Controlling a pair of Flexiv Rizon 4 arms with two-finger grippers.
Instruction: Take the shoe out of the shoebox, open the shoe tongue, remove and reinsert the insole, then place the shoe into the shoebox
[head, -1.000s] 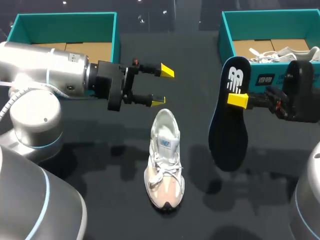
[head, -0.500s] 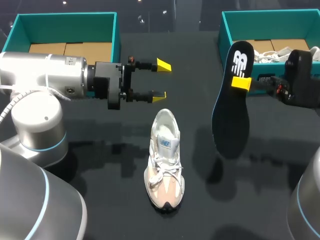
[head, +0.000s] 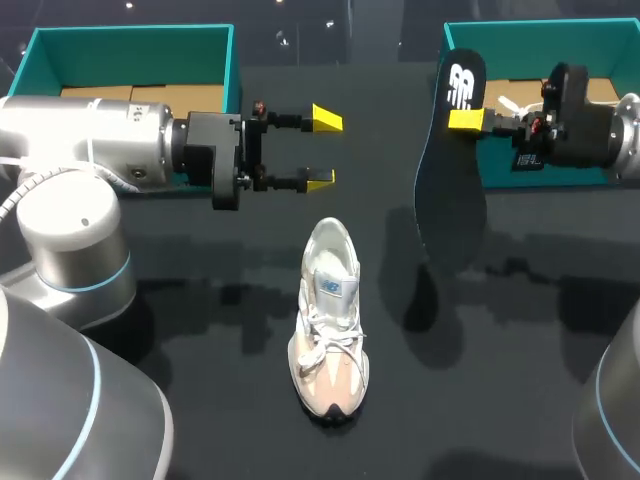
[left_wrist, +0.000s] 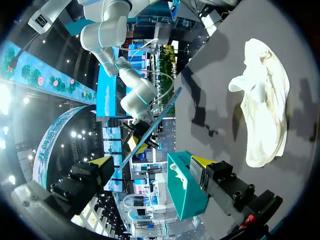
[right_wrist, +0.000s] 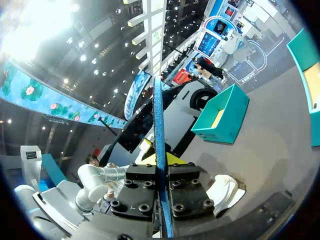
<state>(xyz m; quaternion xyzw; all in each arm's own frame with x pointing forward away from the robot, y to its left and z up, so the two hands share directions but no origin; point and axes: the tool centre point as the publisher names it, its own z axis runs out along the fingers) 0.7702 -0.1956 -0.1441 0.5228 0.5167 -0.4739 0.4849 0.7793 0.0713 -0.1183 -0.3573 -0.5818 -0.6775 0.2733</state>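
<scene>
A white and beige shoe (head: 328, 320) lies on the dark table, toe toward the front edge. My right gripper (head: 464, 120) is shut on the heel end of the dark insole (head: 452, 195), which hangs toe-down in the air in front of the right teal shoebox (head: 560, 25). In the right wrist view the insole (right_wrist: 159, 150) stands edge-on between the fingers. My left gripper (head: 322, 150) hovers open just behind the shoe's heel, holding nothing. From the left wrist the shoe (left_wrist: 265, 100) lies beside the open left gripper (left_wrist: 150, 167).
An open teal shoebox (head: 130, 32) sits at the back left. The right shoebox holds a second white shoe (head: 520, 105). In the left wrist view the right shoebox (left_wrist: 182, 195) stands ahead of the fingers.
My right arm has carried the insole back toward the right shoebox. My left gripper has drawn slightly back from the shoe, still open.
</scene>
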